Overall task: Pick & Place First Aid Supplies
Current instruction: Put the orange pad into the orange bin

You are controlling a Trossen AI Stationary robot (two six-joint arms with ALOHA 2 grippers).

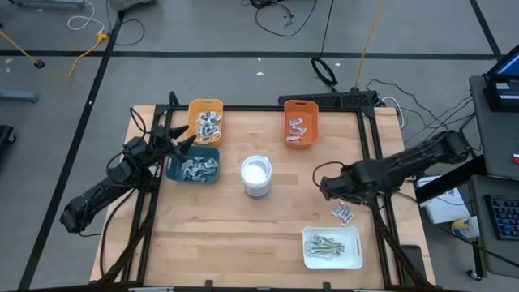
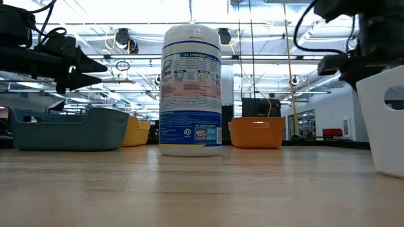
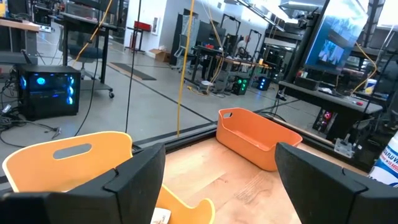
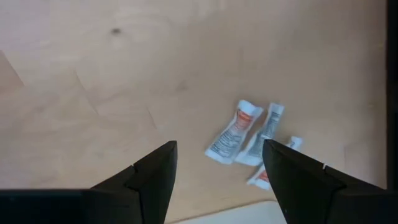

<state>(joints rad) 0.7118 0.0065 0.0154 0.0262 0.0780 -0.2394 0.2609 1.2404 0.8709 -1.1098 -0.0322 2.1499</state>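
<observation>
Right wrist view shows the right gripper (image 4: 217,171) partly open, holding nothing, just above three sachets (image 4: 235,132) lying slanted on the surface (image 4: 124,74), slightly ahead.

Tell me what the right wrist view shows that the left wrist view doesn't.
Only the right wrist view: loose white-and-red sachets lying on bare wood ahead of the open right claw. Only the left wrist view: the yellow bin, the orange bin, the room beyond, and the open left claw. Both show the wooden table.
</observation>
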